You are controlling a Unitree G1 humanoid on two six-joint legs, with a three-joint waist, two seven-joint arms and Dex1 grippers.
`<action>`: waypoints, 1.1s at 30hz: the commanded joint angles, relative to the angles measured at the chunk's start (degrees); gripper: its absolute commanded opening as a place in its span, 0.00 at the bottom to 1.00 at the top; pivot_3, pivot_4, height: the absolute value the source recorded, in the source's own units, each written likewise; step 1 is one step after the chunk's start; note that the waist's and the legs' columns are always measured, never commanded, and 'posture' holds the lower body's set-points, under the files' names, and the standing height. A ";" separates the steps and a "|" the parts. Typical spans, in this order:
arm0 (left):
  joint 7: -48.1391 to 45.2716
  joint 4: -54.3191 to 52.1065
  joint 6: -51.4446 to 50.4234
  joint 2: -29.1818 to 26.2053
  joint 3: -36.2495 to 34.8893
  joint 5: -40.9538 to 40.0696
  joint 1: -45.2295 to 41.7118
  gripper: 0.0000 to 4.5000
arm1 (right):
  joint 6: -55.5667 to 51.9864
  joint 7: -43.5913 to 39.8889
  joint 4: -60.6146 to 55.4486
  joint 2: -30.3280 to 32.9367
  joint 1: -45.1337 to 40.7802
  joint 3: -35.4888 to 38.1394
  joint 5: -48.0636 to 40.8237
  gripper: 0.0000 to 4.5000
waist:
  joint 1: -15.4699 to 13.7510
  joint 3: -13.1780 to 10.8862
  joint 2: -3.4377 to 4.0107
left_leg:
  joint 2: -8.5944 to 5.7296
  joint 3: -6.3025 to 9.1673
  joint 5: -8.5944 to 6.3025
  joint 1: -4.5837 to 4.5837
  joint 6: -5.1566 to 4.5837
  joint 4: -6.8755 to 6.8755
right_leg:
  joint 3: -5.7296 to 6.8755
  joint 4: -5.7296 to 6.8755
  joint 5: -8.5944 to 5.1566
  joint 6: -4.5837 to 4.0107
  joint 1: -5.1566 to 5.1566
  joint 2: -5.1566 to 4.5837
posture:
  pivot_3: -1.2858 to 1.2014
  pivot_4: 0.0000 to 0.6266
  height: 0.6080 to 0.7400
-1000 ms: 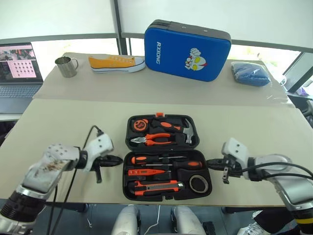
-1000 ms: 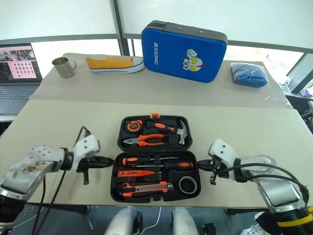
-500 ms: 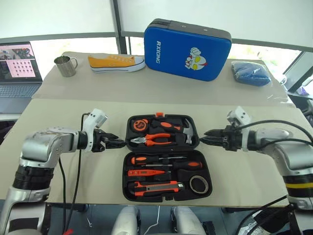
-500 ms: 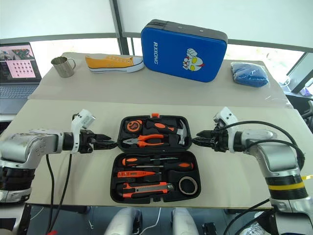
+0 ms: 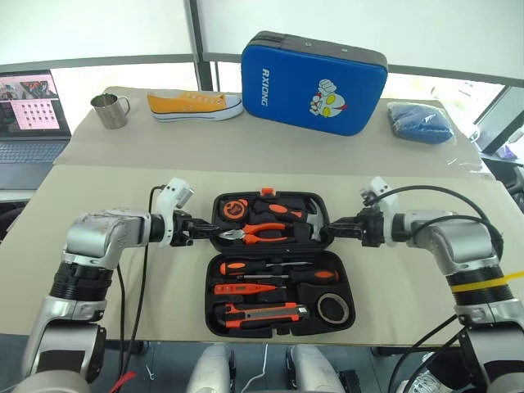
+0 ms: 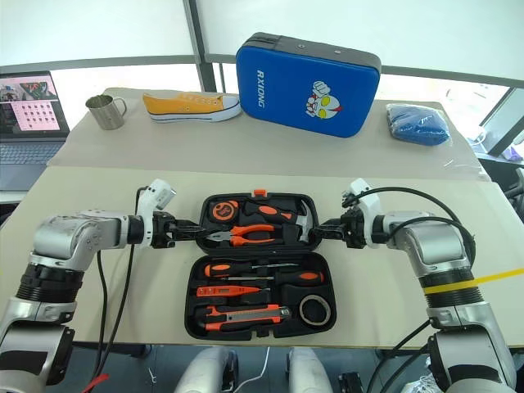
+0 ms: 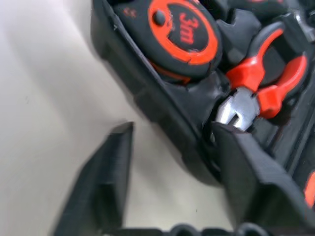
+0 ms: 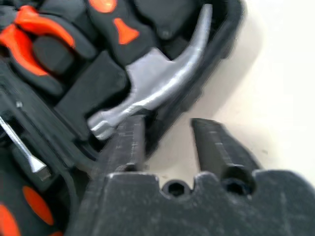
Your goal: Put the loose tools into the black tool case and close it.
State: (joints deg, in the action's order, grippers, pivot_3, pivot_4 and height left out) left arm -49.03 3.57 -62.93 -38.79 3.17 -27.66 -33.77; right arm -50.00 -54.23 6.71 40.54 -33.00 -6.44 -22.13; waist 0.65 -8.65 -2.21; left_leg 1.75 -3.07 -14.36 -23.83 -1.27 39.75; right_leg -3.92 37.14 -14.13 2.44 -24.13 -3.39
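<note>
My left claw (image 5: 206, 232): released, jaws apart and straddling the 9 o'clock wall of the lid half, one finger (image 7: 106, 182) outside on the tabletop (image 5: 123, 286), the other just inside by the pliers (image 5: 254, 234).
Case (image 5: 214, 318): open and flat at the middle of the tabletop, lid half at 12 o'clock, base half at 6 o'clock toward me.
Loose tools: all look seated in the base half: screwdrivers (image 5: 274, 270), tester (image 5: 246, 288), knife (image 5: 262, 312), tape roll (image 5: 333, 308) at its 4 o'clock corner.
My right claw (image 5: 337, 230): released, jaws apart across the 3 o'clock wall of the lid half, one finger (image 8: 125, 145) by the hammer (image 5: 316, 219) head.
Risk, uneven lift: I judge that if one claw bites or rises before the other, the lid twists on its hinge and the case skids.
Risk, snag: my inner fingers sit close to the pliers and the hammer; pinching them with the wall could drag them out of their slots.
Risk, spill: swinging the lid over fast may drop its tools onto the base and block closing.
Risk, latch: the orange latch (image 5: 267, 192) may not catch if any tool stands proud.
</note>
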 commanded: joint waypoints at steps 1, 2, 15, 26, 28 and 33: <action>0.45 0.23 1.14 0.60 0.32 0.53 -0.20 0.24 | 0.04 0.12 -1.39 -0.22 -0.61 -0.42 0.54 0.04 | -0.08 0.07 0.00 | -0.01 0.00 0.00 0.06 0.00 0.00 | 0.00 0.00 0.00 0.00 0.06 -0.01 | 0.52 0.24 0.99; 0.49 0.08 1.27 0.83 0.16 0.42 -0.10 0.16 | -0.15 0.12 -1.72 -0.41 -0.72 -0.29 0.39 0.00 | -0.11 0.07 0.00 | 0.00 0.00 0.01 0.12 0.01 0.02 | 0.00 0.00 0.01 0.01 0.14 -0.01 | 0.52 0.24 0.99; 1.27 -10.48 11.07 6.17 -7.53 -2.79 3.87 0.00 | 0.05 4.40 -13.26 -4.26 -0.51 9.21 -4.66 0.00 | -0.03 0.05 0.03 | 0.02 0.01 0.11 -0.15 0.08 0.05 | -0.02 0.02 0.20 0.01 -0.16 -0.01 | 0.52 0.24 0.99; 7.91 -10.91 46.85 8.15 -2.42 16.23 16.13 0.00 | 11.51 12.24 -27.00 -5.93 14.10 9.81 2.60 0.00 | -0.45 0.04 0.05 | 0.06 0.01 0.05 -0.47 0.04 -0.08 | 0.00 -0.15 0.24 0.07 -0.38 -0.10 | 0.52 0.24 0.99; 11.64 -9.26 53.77 9.29 -2.66 20.17 17.59 0.00 | 16.14 13.38 -29.05 -6.12 18.44 8.67 5.54 0.00 | -0.54 0.05 0.06 | 0.07 -0.01 0.05 -0.41 0.04 -0.08 | -0.01 -0.26 0.24 0.07 -0.33 -0.14 | 0.52 0.24 0.99; 17.23 -10.87 63.10 11.82 -3.75 24.06 21.69 0.00 | 28.62 17.47 -30.75 -6.85 26.10 8.75 12.32 0.00 | 0.05 0.06 0.08 | 0.11 -0.02 0.05 -0.26 0.04 -0.07 | -0.03 -0.19 0.25 0.05 -0.22 -0.05 | 0.52 0.24 0.99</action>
State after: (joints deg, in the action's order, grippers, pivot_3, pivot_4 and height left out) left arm -34.95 -4.75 -3.64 -27.55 0.22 -5.59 -12.60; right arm -27.73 -37.22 -20.87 33.69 -7.92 3.10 -11.90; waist 0.70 -8.58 -2.14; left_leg 1.87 -3.08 -14.31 -24.06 -1.22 39.68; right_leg -3.95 36.96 -13.89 2.49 -24.31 -3.45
